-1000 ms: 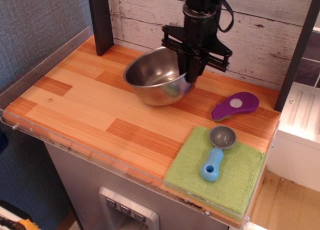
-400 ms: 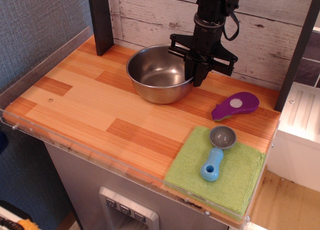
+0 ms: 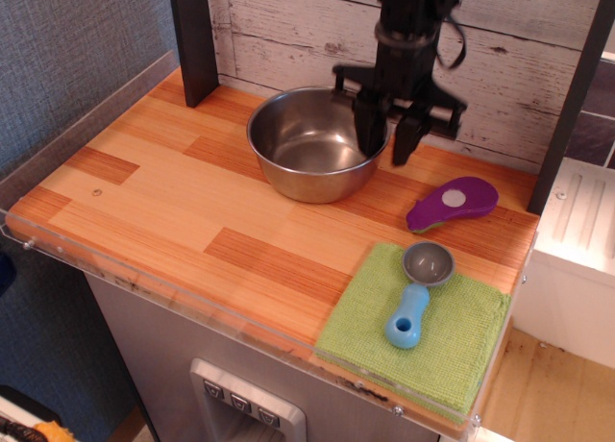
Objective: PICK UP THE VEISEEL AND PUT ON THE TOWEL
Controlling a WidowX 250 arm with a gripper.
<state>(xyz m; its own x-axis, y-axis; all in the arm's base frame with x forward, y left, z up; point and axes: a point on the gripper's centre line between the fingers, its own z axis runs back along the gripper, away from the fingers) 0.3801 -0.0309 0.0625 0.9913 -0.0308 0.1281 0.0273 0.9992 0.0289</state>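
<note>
The large shiny steel bowl, the veiseel [image 3: 306, 152], stands flat and upright on the wooden counter at the back middle. My gripper [image 3: 386, 142] hangs over its right rim with the jaws apart. One finger [image 3: 369, 135] is inside the bowl and the other stands outside the rim. The gripper is open and holds nothing. The lime-green towel [image 3: 463, 338] lies at the front right corner, well apart from the bowl.
A small grey scoop with a blue handle [image 3: 410, 312] lies on the towel. A purple oval object [image 3: 452, 204] lies between bowl and towel. A dark post [image 3: 195, 38] stands at the back left, and a plank wall is behind. The counter edge has a clear plastic lip.
One second ago the bowl was tilted in the shut gripper. It moved slightly right and now rests flat. The jaws have opened and let go of the rim.
</note>
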